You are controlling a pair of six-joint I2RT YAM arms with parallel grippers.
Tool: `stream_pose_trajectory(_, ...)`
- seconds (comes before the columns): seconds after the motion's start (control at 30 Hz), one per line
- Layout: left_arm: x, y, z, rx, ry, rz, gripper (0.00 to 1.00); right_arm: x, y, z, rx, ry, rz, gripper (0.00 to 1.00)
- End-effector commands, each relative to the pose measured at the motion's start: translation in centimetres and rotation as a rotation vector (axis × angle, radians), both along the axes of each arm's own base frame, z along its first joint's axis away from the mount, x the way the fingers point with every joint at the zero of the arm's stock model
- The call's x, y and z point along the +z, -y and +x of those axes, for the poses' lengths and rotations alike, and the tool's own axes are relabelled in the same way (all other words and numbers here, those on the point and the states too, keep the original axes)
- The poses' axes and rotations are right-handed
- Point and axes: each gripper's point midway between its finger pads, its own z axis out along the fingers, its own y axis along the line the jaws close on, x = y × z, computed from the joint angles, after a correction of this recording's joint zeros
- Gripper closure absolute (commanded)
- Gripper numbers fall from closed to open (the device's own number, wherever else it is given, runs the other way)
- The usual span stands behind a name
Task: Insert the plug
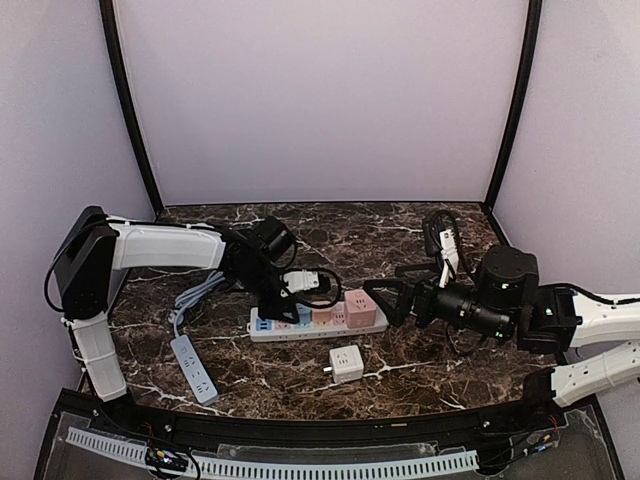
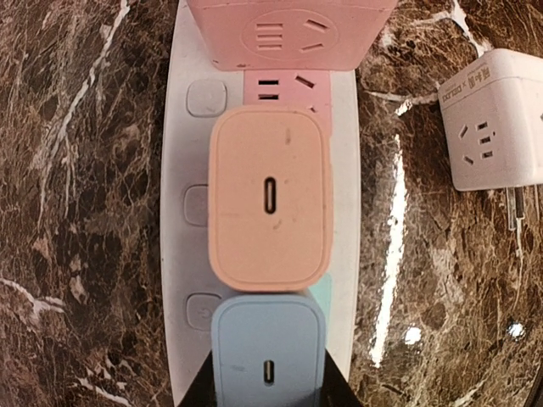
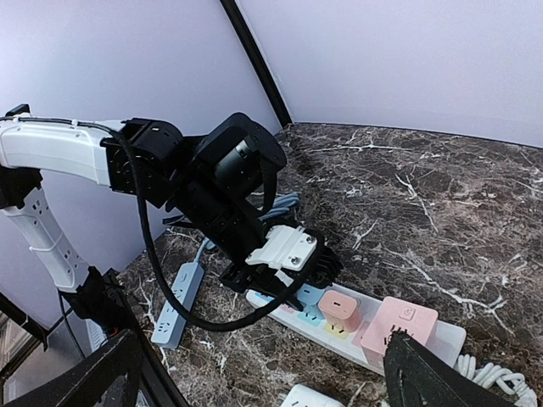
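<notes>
Dark marble counter (image 1: 400,235) carries everything. On it the white power strip (image 2: 174,254) runs from under the left jaws toward the right jaws, which stand wide apart and empty, well clear of its pink cube adapter (image 1: 360,308). Ahead of the left jaws sits an orange charger (image 2: 270,195). The left jaws pinch the blue plug (image 2: 268,356) between them, over the strip and just beside that charger.

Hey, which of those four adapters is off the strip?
The white cube, lying loose on the table beside the strip. The blue, orange and pink ones all sit in a row on the strip.
</notes>
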Motion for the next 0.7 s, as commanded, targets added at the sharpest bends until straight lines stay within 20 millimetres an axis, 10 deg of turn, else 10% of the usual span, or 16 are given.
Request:
stream_pose_trajectory(0.0,-2.5,1.2,-2.3,-0.041,-0.074,0.045,0.99,0.1,0.2,-0.1,-0.006,0.017,0.004,0.01)
stream_pose_trajectory(0.5,-2.9,3.0,-0.7,-0.025,-0.023,0.064,0.94,0.1,0.3,0.0,-0.012,0.019,0.003,0.01)
stream_pose_trajectory(0.67,-2.6,2.9,-0.6,-0.020,-0.009,0.066,0.66,0.2,0.3,0.0,-0.011,0.019,0.006,0.01)
